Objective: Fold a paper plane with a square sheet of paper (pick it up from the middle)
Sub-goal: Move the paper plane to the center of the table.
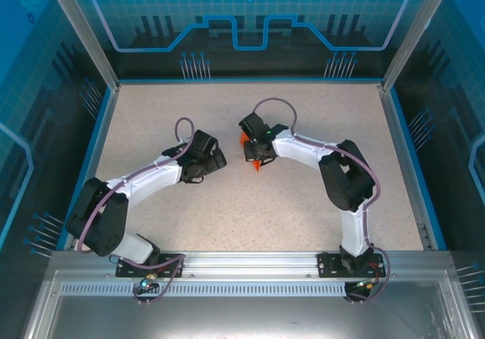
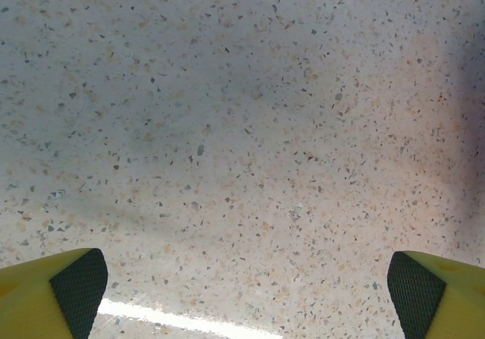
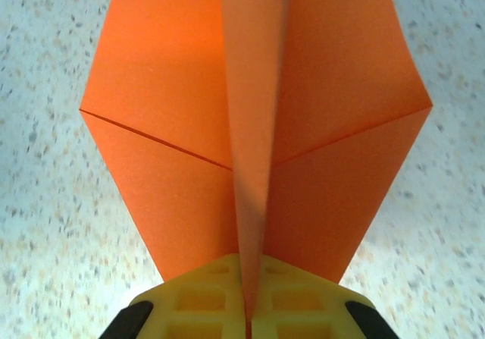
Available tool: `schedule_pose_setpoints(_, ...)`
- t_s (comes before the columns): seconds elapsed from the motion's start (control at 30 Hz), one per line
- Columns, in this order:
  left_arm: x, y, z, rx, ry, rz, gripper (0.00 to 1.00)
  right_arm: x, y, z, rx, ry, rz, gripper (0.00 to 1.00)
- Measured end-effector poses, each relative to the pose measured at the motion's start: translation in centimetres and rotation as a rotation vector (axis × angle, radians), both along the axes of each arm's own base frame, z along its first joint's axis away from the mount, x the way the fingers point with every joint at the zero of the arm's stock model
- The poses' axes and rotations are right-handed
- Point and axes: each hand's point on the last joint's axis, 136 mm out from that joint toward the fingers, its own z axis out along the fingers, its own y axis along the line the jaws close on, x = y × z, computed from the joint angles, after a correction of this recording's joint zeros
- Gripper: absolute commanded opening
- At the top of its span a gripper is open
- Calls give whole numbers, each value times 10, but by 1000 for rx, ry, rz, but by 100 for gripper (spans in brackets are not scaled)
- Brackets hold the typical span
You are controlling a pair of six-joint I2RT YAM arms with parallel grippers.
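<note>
The right tool [image 3: 248, 309] is clenched on the orange paper [image 3: 258, 127], its yellow fingers [image 3: 201, 301] pressed together on the raised centre crease at the paper's narrow end. In the right wrist view the paper's long axis runs straight away from the tool, with the pinched crease standing up as a thin ridge along that axis. The paper is plain bright orange and kite-shaped: narrow at the fingers, widest at two side corners, tapering again toward the far end. A sharp diagonal crease runs from each side corner in to the ridge. From above, small orange tips show from under the right tool near the middle of the speckled bench [image 1: 303, 225]; whether the paper touches the bench cannot be told. The left tool [image 2: 246, 293] is released, its fingers spread wide over bare bench, just left of the right tool and apart from it.
</note>
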Motion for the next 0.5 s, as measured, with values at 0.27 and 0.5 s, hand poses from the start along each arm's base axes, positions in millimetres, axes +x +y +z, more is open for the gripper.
schedule_pose_setpoints(0.27, 0, 0, 0, 0, -1, 0, 99, 16, 8, -26, -36, 45, -9, 13)
schedule_pose_setpoints(0.5, 0, 0, 0, -1, -1, -2, 99, 14, 6, -37, -53, 79, -32, 21)
